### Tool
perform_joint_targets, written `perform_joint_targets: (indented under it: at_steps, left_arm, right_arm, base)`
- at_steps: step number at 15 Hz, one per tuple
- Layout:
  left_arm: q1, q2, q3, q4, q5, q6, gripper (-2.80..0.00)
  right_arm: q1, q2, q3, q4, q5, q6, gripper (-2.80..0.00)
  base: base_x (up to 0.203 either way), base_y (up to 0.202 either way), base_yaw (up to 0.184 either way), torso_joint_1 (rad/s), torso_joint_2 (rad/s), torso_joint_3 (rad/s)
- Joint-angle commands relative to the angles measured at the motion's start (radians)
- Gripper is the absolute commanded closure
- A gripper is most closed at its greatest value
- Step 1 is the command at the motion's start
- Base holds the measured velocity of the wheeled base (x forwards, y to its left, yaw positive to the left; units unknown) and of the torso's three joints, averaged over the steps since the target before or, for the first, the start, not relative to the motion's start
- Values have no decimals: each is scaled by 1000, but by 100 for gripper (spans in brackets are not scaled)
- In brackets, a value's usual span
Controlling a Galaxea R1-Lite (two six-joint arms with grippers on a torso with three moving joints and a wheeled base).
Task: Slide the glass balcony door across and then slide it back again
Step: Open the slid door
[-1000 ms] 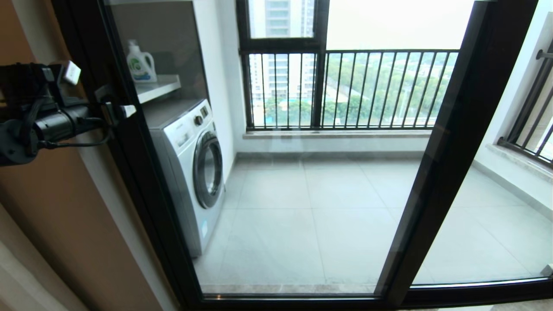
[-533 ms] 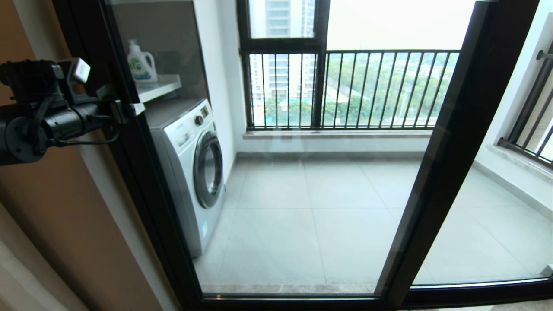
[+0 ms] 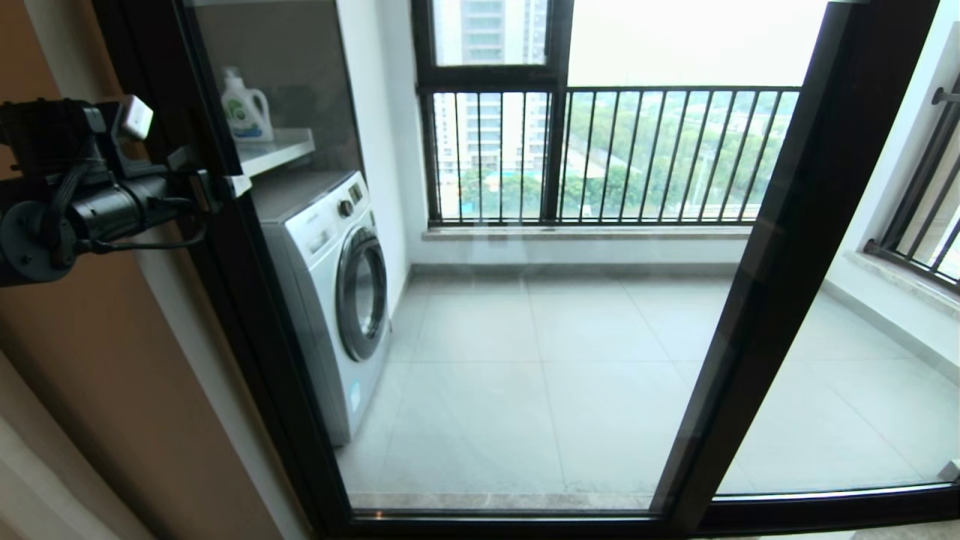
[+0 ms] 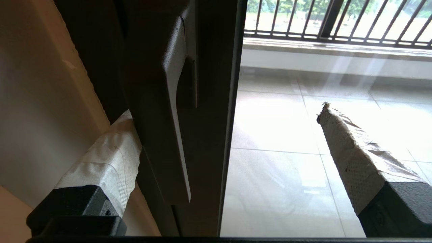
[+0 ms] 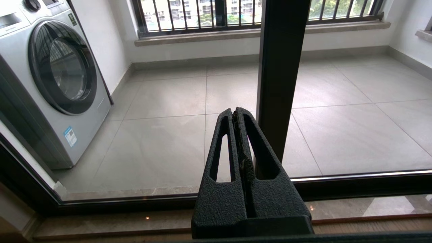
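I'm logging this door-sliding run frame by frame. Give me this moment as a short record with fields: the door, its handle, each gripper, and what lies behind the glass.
door: glass balcony door, across the opening, left upright at the wall
handle: black bar handle on that upright
left gripper: left gripper open, fingers either side of the upright and handle
right gripper: right gripper shut, holding nothing, low before the glass
behind glass: washing machine, detergent bottle on shelf, railing

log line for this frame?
left gripper: jaws open, straddling bar handle of glass balcony door | right gripper: shut, idle, low
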Motion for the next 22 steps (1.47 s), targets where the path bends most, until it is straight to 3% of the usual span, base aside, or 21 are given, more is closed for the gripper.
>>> perform_joint_targets:
  at_steps: [1, 15, 22]
  left_arm:
    - [-29, -25, 21, -3, -6, -1, -280]
    - [-71, -18, 41, -3, 1, 1, -280]
    - [-10, 24, -39, 1, 31, 7, -280]
  right_arm:
    - [0, 0, 12, 0, 1, -1, 0]
    - [0, 0, 12, 0, -1, 1, 0]
    - [0, 0, 12, 0, -1, 0, 0]
  base:
    - [0, 0, 0, 0, 0, 0]
    - [0, 0, 0, 0, 0, 0]
    - [0, 0, 0, 0, 0, 0]
